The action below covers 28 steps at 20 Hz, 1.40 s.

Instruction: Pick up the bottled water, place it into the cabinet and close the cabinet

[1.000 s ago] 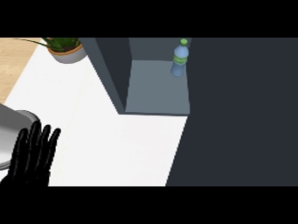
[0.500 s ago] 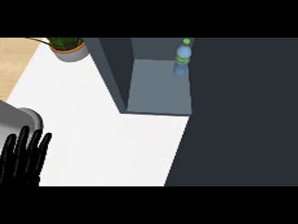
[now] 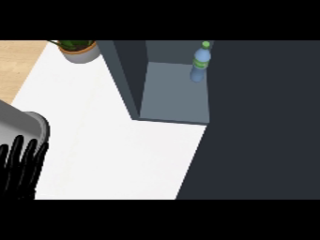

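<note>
The bottled water (image 3: 201, 62), clear blue with a green cap and label, stands upright inside the open cabinet (image 3: 172, 96), at the back right of its grey shelf floor. The cabinet's dark door (image 3: 273, 122) fills the right side of the head view and hides whatever lies behind it. My left hand (image 3: 13, 171) shows at the lower left over the white counter, fingers straight and pointing up, holding nothing and far from the bottle. A separate grey cylindrical object runs in from the left edge. My right hand does not show.
A potted plant (image 3: 80, 50) in a grey pot stands at the counter's back left, beside the cabinet's left wall (image 3: 124, 75). The white counter (image 3: 114, 154) spreads between my hand and the cabinet. Wooden floor (image 3: 3, 65) shows beyond the counter's left edge.
My left hand has drifted down and to the left, closer to the view's lower left corner. The bottle and the cabinet stand as before.
</note>
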{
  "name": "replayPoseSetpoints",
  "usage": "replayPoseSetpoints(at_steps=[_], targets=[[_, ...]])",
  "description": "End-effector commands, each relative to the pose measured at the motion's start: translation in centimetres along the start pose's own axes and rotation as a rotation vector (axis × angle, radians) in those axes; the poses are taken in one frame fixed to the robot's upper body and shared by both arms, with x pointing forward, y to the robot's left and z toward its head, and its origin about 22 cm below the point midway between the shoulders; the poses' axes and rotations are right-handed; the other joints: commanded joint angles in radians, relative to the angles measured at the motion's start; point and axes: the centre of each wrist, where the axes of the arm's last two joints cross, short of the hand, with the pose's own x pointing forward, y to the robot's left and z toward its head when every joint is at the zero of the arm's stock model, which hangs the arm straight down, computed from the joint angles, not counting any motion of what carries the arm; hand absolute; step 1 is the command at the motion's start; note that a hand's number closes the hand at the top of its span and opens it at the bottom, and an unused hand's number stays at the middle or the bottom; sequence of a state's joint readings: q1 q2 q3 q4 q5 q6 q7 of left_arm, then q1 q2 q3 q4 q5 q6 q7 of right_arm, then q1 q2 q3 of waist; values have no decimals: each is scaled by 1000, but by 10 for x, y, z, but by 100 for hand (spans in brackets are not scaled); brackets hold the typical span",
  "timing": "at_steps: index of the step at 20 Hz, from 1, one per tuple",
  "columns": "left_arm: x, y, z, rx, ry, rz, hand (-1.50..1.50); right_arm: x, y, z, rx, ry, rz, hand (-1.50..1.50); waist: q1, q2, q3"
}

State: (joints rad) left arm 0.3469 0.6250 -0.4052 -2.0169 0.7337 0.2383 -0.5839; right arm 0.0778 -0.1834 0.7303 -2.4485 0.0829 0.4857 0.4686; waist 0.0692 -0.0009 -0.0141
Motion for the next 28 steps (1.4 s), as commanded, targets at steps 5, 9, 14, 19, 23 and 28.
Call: replayPoseSetpoints(at_steps=[5, 9, 14, 19, 23, 28], targets=[[2, 4, 1, -5, 1, 12, -150, -1, 4, -35, -123, -56, -133, 150, 15, 13, -1], [9, 12, -3, -23, -12, -4, -150, -10, 4, -36, -131, -59, -200, 150, 37, 22, 2], [7, 7, 1, -58, -3, 31, -150, -23, 13, -44, 30, -34, -339, 150, 80, 43, -1], [13, 9, -6, -105, -22, 23, -150, -43, 23, -49, 178, -1, -557, 150, 118, 57, 1], [11, 8, -3, -88, -15, 22, -150, -49, 4, -43, 40, -5, -615, 150, 79, 45, 4], [10, 18, 4, -43, -1, -4, -150, -55, -14, -21, -234, -20, -621, 150, 39, 37, 5]])
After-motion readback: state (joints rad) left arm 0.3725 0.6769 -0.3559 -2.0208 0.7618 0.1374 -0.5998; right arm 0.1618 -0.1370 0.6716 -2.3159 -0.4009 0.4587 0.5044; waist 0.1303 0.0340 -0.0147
